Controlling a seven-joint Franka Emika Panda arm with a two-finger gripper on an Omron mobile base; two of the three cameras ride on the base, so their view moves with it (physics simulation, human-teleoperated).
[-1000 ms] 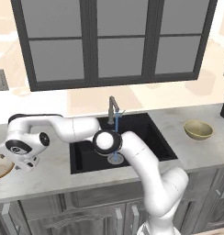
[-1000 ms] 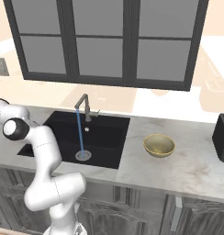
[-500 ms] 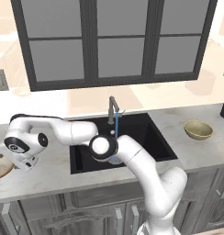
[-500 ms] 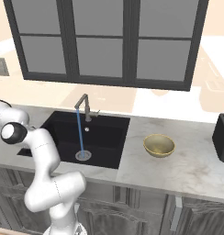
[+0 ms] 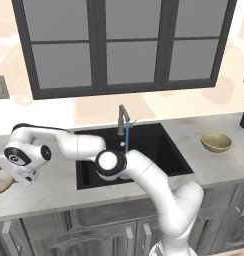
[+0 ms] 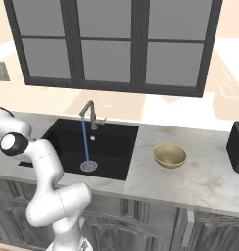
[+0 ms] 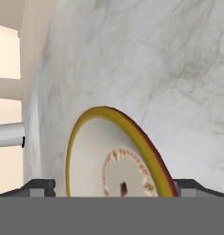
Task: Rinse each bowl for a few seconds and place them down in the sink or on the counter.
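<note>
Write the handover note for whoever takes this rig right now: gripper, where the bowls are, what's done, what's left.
Gripper: open, holding nothing, reaching far left over the light marbled stone counter, its fingers either side of the shallow bowl with the tan-orange rim and cream inside.
That bowl sits on the counter left of the matte black rectangular sink, not gripped.
Deeper olive-yellow bowl: on the counter right of the sink, untouched.
Grey metal faucet: running, a blue stream falling to the drain.
Done: water on, approach to the first bowl.
Left: grasp the shallow bowl, rinse it, set it down; likewise for the olive-yellow bowl.
</note>
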